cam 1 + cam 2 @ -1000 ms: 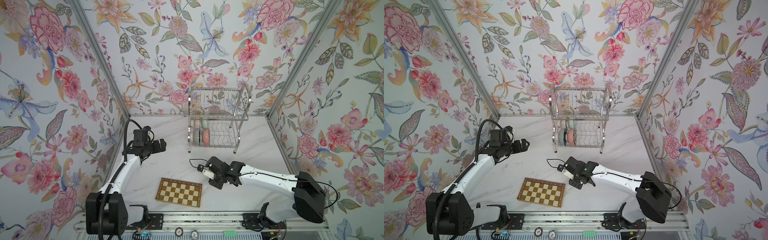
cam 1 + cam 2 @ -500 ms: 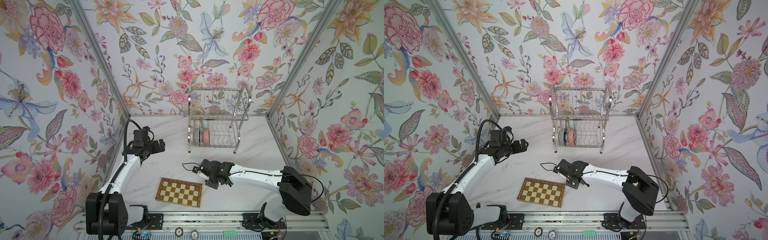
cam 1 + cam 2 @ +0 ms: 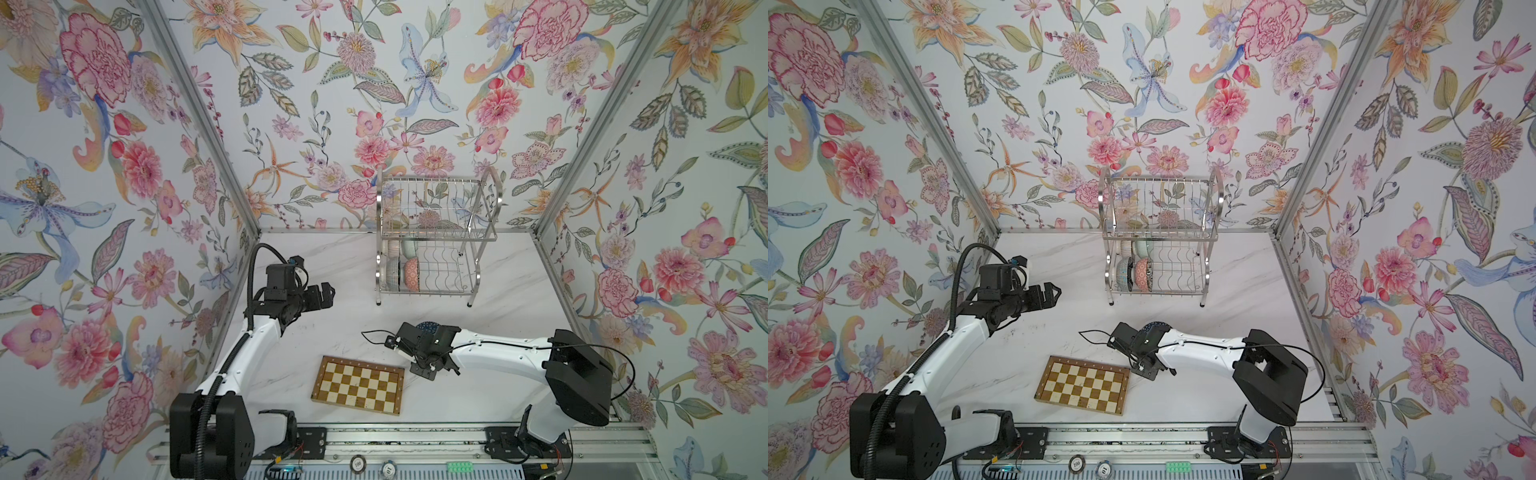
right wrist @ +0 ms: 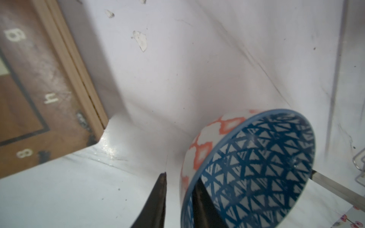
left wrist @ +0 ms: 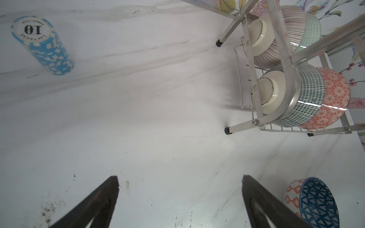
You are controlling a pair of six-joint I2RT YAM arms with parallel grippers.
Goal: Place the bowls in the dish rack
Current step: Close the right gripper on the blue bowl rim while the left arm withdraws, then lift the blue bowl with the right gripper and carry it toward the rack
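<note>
We see the right end effector (image 4: 178, 177) narrow, straddling the blue lattice bowl (image 4: 256, 167) rim beside the checkered board (image 3: 357, 384), apart from the dish rack (image 3: 440, 238); can't tell if it's clamped. Left end effector (image 5: 180, 177) is wide.

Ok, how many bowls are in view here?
5. Four stand on edge in the dish rack's lower tier: striped, pale green, navy-dashed, red-patterned. The blue lattice bowl sits tilted, right gripper astride its rim. No others visible.
</note>
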